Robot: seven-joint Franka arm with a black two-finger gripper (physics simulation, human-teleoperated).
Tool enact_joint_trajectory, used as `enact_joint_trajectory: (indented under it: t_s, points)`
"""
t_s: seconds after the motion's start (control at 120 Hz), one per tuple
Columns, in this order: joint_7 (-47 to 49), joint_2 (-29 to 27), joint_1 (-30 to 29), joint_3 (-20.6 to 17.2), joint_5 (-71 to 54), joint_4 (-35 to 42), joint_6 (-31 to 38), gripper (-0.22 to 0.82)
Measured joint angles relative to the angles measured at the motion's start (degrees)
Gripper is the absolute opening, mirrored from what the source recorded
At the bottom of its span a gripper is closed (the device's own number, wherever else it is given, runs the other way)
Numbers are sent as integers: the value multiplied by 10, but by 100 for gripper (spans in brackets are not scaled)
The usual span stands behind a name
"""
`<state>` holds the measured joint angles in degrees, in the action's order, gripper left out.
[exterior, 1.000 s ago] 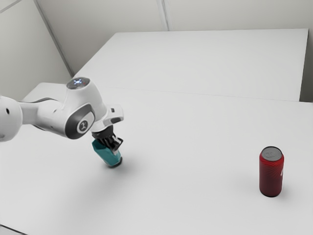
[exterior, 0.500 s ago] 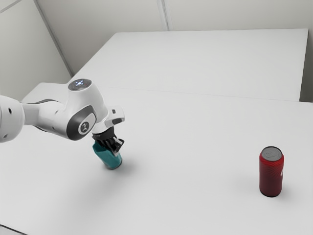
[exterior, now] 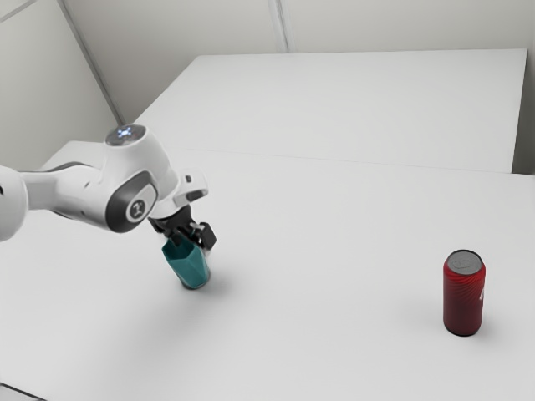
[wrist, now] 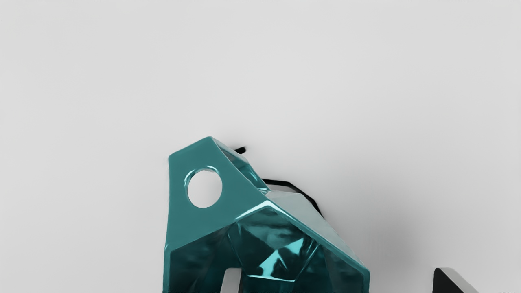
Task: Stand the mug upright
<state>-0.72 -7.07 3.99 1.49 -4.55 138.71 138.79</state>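
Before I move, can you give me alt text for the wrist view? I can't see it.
The open gripper has one fingertip over or inside the mouth of a teal mug, the other outside it, apart from its wall. The mug's mouth faces the camera; its flat handle has a round hole. Behind lies a pale tabletop.

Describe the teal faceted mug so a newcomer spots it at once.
Find the white tabletop, then the black two-finger gripper toward the exterior view's left. The mug leans there, open-mouthed, a round hole beside its mouth. Unlike the dark red cylindrical can standing upright, it's teal and faceted.
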Motion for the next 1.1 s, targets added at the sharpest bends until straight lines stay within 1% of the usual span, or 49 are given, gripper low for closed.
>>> enact_joint_trajectory:
  t_s: [0.192,0.317,0.525,0.833,0.925,0.992,1.1]
  points:
    - [-2,-25,1,0,1,-2,-6,55]
    - [-2,-34,0,-3,5,-19,-32,57]
    - [-2,-22,0,-7,17,-106,-126,58]
    - [-2,29,2,-10,21,-259,-278,59]
    - [-2,37,-11,-24,22,-291,-314,59]
    - [-2,39,-31,-46,22,-305,-335,59]
    - [-2,56,-35,-56,22,-353,-371,59]
